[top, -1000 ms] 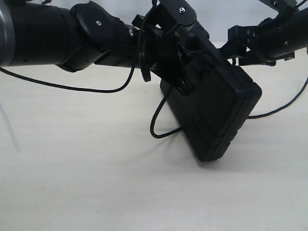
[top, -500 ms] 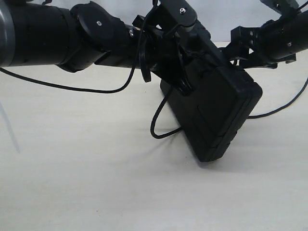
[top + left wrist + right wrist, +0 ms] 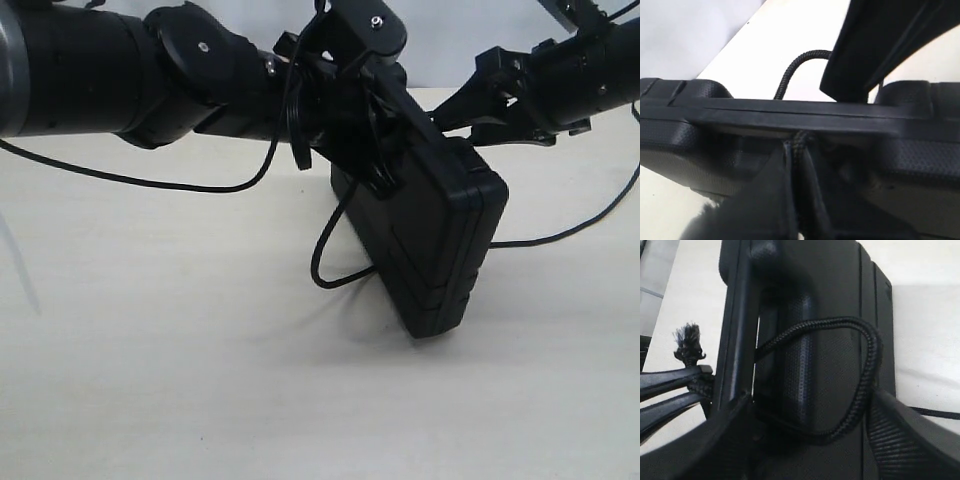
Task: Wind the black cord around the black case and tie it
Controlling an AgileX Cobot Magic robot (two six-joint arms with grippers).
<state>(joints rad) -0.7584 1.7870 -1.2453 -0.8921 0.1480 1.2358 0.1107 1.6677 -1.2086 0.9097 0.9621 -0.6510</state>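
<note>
With left fingers (image 3: 771,200) pinching the black cord (image 3: 871,357) against the black case (image 3: 440,240), right fingers (image 3: 902,432), spread wide, should likely close on the stretch lying between them and draw snug.

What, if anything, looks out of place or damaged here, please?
The cord ends in a frayed tuft, and the case is tilted, one corner lowest, rather than lying flat.
</note>
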